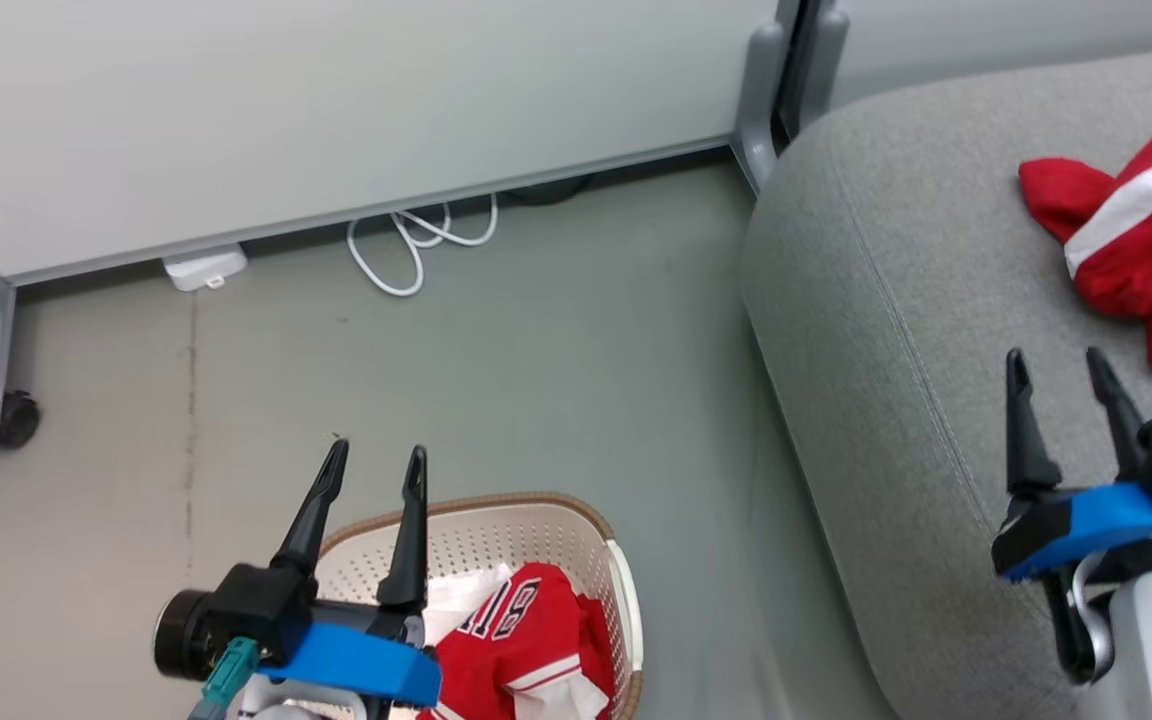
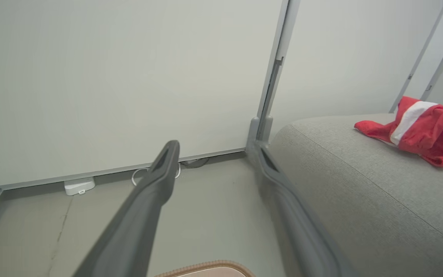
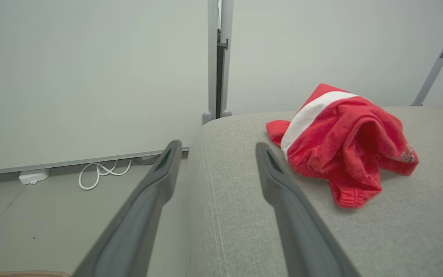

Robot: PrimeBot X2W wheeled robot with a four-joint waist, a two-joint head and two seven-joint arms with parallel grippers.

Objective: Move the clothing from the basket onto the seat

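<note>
Overall: a pale partition wall [image 1: 336, 100] stands ahead of both grippers, beyond their fingertips, above a grey-green floor [image 1: 556, 370].
Seat: the grey seat [image 1: 896, 330] lies under the right gripper and off to the right of the left gripper; its rounded corner reaches toward the wall.
Basket: the basket [image 1: 496, 505] sits on the floor directly beneath the left gripper, and its brown rim shows just behind that gripper's fingertips in the left wrist view.
Clothing in basket: the numbered red jersey [image 1: 521, 640] lies inside the basket, below and to the right of the left gripper, with a white cloth [image 1: 461, 590] beside it.
Clothing on seat: a crumpled red garment [image 1: 1136, 250] with a white stripe rests on the seat, ahead and to the right of the right gripper, near its fingertips but not touching them.
Left gripper: the left gripper [image 1: 378, 450] hangs over the basket's far rim with its fingers spread wide and nothing between them.
Right gripper: the right gripper [image 1: 1055, 355] hangs over the seat with its fingers spread wide and nothing in its grasp.
Cable: a looped white cable [image 1: 416, 250] lies at the foot of the wall, ahead of the left gripper.
Power block: a white power block [image 1: 204, 268] sits ahead and left of the left gripper.
Caster: a black caster [image 1: 11, 420] stands far left of the left gripper.
</note>
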